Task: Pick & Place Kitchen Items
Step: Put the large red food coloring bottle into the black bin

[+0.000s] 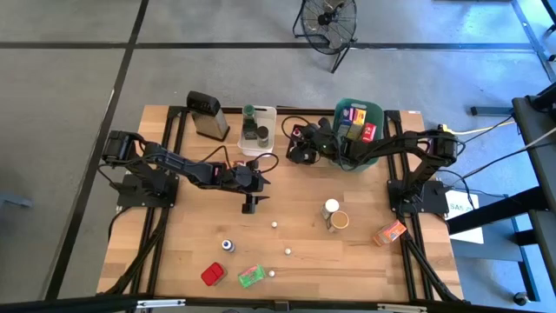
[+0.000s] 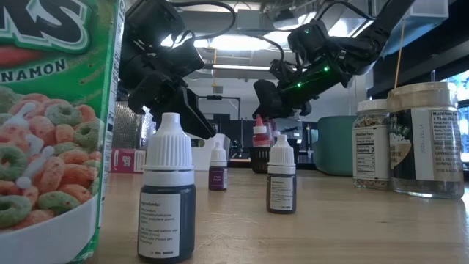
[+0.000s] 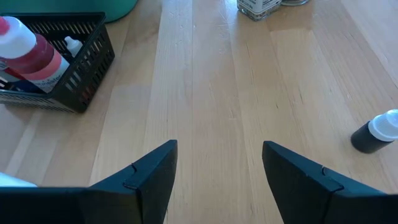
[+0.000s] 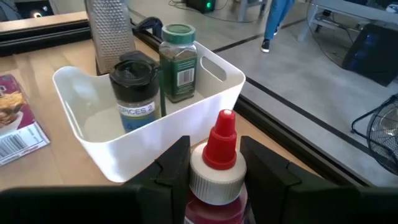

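Left tool [image 1: 250, 207]: fingers spread apart, nothing between them, above bare counter [image 1: 174, 252] near the middle.
Right tool [image 4: 214, 163]: fingers closed on a red-capped bottle [image 4: 217, 163], beside the white bin [image 4: 124, 146] holding a green-lidded jar [image 4: 178, 61] and a black-lidded spice jar [image 4: 134, 87].
Teal bin [image 1: 380, 146]: packets inside.
Front counter: small bottles, jars, packets scattered.

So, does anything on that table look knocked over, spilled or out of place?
Nothing looks spilled or broken. The small dropper bottles and the two jars stand upright. Only the orange packet sits a bit askew, off on its own beside the right arm's base.
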Motion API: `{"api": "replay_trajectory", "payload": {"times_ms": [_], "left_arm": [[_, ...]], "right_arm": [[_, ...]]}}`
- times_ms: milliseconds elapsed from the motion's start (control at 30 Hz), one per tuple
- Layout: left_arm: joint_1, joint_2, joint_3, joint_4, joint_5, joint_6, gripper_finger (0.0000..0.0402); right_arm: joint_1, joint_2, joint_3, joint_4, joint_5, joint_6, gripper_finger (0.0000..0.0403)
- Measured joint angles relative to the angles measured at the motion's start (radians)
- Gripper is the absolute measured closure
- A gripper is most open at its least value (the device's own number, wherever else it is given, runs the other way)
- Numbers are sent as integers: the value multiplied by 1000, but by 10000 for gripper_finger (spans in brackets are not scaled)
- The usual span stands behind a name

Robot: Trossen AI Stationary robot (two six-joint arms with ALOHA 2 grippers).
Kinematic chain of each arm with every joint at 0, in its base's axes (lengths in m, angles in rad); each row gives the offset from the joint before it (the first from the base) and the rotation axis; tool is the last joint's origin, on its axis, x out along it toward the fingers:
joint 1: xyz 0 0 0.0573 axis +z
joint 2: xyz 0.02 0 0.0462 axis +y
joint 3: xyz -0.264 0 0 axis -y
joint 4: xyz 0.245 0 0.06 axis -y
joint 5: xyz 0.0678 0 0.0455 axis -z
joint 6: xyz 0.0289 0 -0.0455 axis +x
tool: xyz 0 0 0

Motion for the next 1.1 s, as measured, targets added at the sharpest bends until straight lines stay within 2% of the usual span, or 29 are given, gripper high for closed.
{"api": "replay_trajectory", "payload": {"times_ms": [1100], "left_arm": [[0,0,0,0,-2,-1,169]], "right_arm": [[-2,0,0,-45,1,5,272]]}}
